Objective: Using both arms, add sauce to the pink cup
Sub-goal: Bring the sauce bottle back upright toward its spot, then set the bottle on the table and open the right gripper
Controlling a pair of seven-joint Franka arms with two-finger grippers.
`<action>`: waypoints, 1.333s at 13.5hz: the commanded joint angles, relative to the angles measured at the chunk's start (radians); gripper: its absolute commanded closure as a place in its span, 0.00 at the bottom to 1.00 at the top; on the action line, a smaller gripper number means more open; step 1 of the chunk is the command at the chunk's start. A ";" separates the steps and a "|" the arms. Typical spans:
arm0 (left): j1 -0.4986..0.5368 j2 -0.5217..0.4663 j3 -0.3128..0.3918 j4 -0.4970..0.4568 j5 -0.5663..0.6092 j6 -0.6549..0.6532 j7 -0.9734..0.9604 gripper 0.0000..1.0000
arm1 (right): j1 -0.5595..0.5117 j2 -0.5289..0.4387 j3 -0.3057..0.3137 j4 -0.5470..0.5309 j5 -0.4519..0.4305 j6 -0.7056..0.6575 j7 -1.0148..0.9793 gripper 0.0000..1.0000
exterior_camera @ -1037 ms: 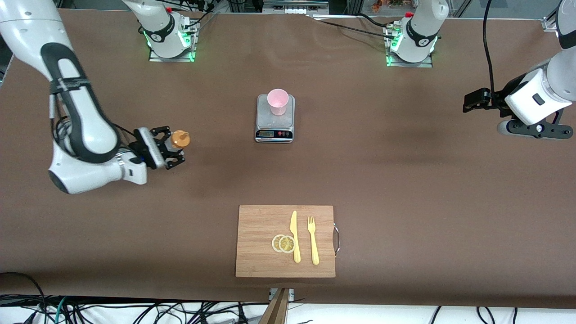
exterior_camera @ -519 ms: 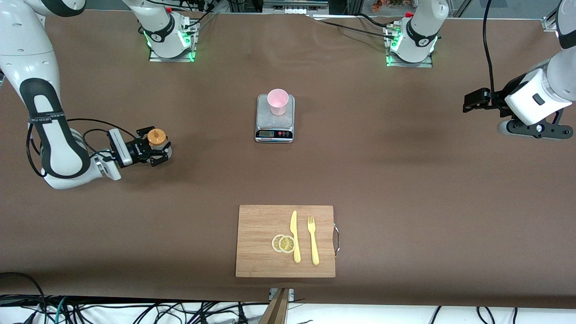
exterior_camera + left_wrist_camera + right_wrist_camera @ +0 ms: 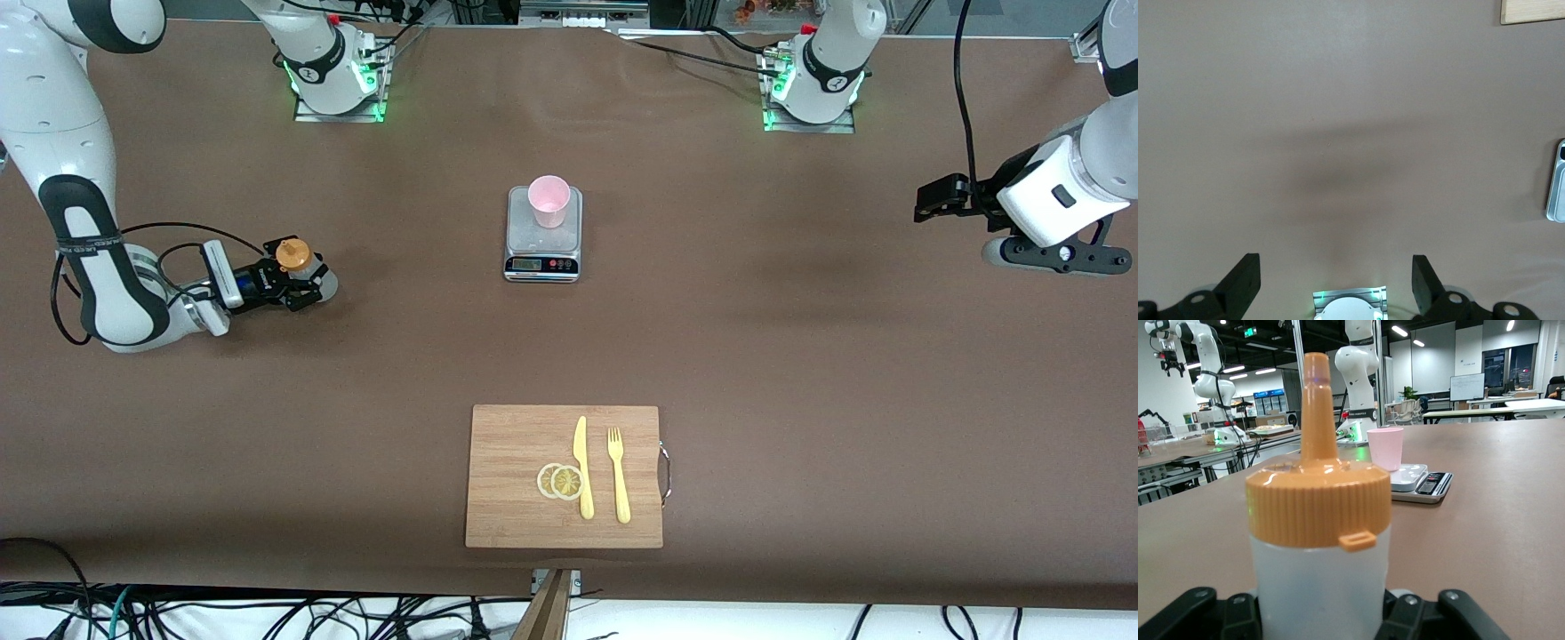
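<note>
The sauce bottle, whitish with an orange nozzle cap, stands upright between the fingers of my right gripper, low over the table near the right arm's end. In the right wrist view the bottle fills the middle, with the black fingers pressed to both its sides. The pink cup stands on the grey scale at the table's middle, apart from the bottle; it also shows in the right wrist view. My left gripper is open and empty, up in the air over the left arm's end of the table.
A wooden cutting board with a yellow knife, a yellow fork and lemon slices lies nearer to the front camera than the scale. The two green-lit bases stand along the table's back edge.
My right gripper has moved with the sauce bottle toward the right arm's end of the table, away from the scale, and lower. The left arm has not moved.
</note>
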 commanded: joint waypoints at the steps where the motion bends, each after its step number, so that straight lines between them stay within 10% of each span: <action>1: -0.002 0.026 0.000 0.048 0.003 -0.015 0.013 0.00 | -0.002 -0.006 -0.010 0.005 0.005 -0.022 0.028 0.00; 9: -0.002 0.026 0.000 0.048 0.003 -0.015 0.013 0.00 | -0.002 -0.023 -0.093 0.083 -0.146 -0.042 0.076 0.00; 18: -0.002 0.028 0.000 0.048 0.003 -0.015 0.015 0.00 | 0.051 -0.306 -0.102 0.081 -0.398 0.102 0.575 0.00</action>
